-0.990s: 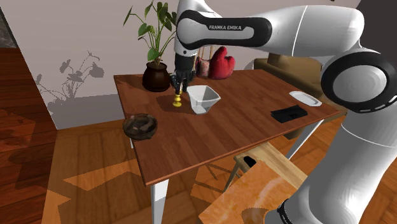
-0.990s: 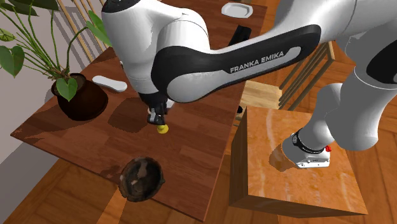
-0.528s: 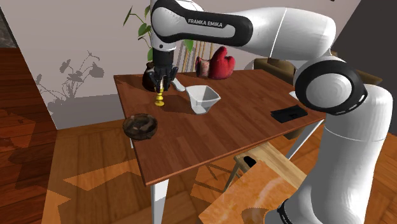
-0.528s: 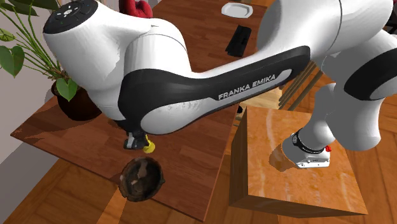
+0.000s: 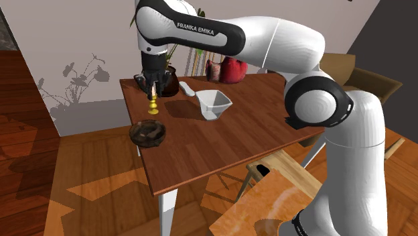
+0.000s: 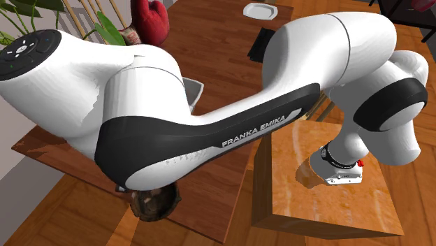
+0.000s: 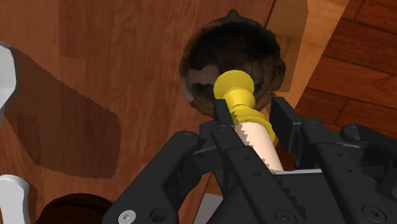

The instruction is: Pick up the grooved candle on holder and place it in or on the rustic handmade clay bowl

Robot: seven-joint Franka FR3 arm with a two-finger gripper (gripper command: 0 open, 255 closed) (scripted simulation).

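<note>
claw (image 7: 250, 109) clamped on the candle (image 7: 259, 141) at its pale grooved shaft, yellow holder end down | candle hangs above the dark bowl (image 7: 213, 48), off the tabletop (image 5: 234, 137) | handling: likely stiff and light, ridges aid grip, so mid-shaft suits | bowl looks brittle, so lower gently

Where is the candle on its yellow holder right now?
In the shoulder view the candle hangs clasped in the tool, near the left end of the table, just above the dark bowl.
</note>
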